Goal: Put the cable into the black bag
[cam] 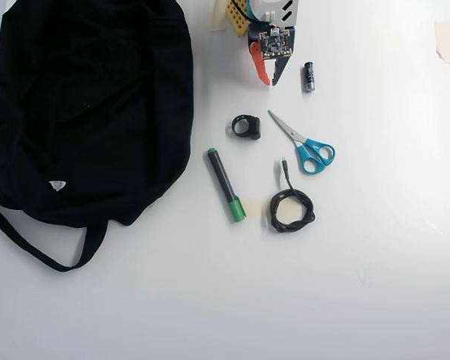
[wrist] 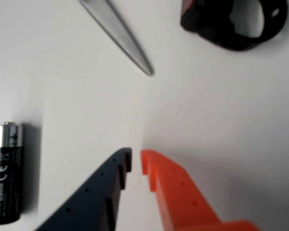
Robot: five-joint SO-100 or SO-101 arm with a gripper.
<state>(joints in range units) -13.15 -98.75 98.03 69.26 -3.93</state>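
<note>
Coiled cable (cam: 290, 204) lies on the white table (cam: 375, 285), right of the black bag (cam: 90, 105) and apart from it.

A black-and-green marker (cam: 226, 184) lies between the two, and blue-handled scissors (cam: 304, 142) sit just above the cable's plug end. Further up are a small black ring-shaped object (cam: 247, 127) and a battery (cam: 309, 76). The gripper (cam: 269, 80) hangs over bare table at the top, its jaws nearly closed and holding nothing.

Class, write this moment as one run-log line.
gripper: empty, jaws nearly shut, above table | cable: coiled on table, untouched | black bag: left in overhead view | step: not started
</note>
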